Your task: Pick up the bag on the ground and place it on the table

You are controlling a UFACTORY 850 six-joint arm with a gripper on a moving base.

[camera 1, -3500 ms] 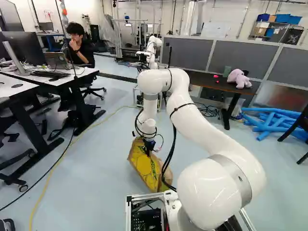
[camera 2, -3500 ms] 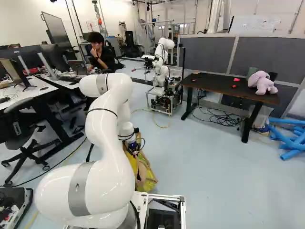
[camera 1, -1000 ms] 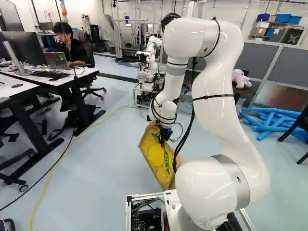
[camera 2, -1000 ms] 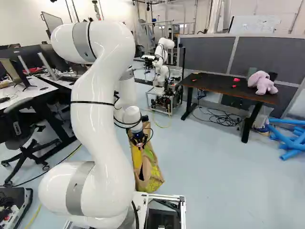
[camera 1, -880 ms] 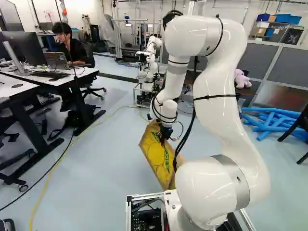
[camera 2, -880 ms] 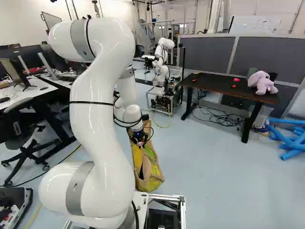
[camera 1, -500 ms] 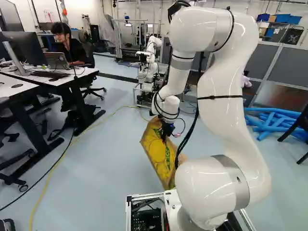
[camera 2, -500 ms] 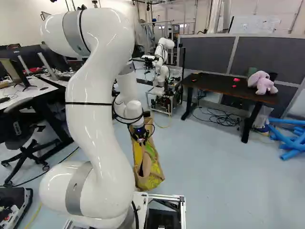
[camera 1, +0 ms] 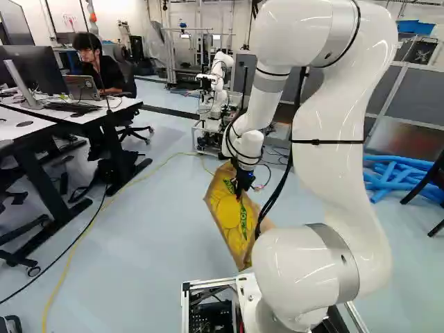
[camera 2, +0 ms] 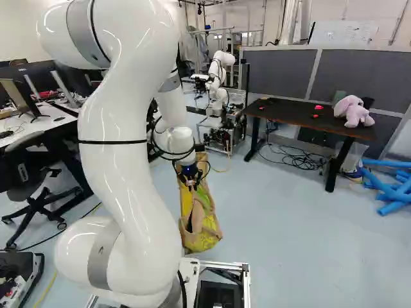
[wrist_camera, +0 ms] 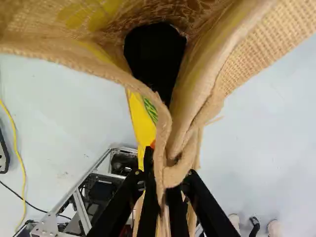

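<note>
Metal framing is standing on the near side of the bag, with dark equipment sitting inside it. The white arm is rising close to the bag and bending down over it. At the bag's upper edge, the gripper is closing on the cloth: in the wrist view, both fingers are pinching a folded strip of burlap between them. The bag, yellow-printed burlap, is hanging tilted from that grip, low over the floor; the views are leaving unclear whether its bottom is touching. Its mouth is gaping in the wrist view, and a black shape is showing within, though whether that is an item or deep shadow I am not able to tell.

Beyond the bag, another robot is standing on a wheeled frame. Beyond the bag and to its right, the dark table is carrying a pink plush toy and small red things. Blue tubes are lying on the floor, well to the bag's right. Farthest from the bag, blue bins are sitting up high, their insides hidden.
</note>
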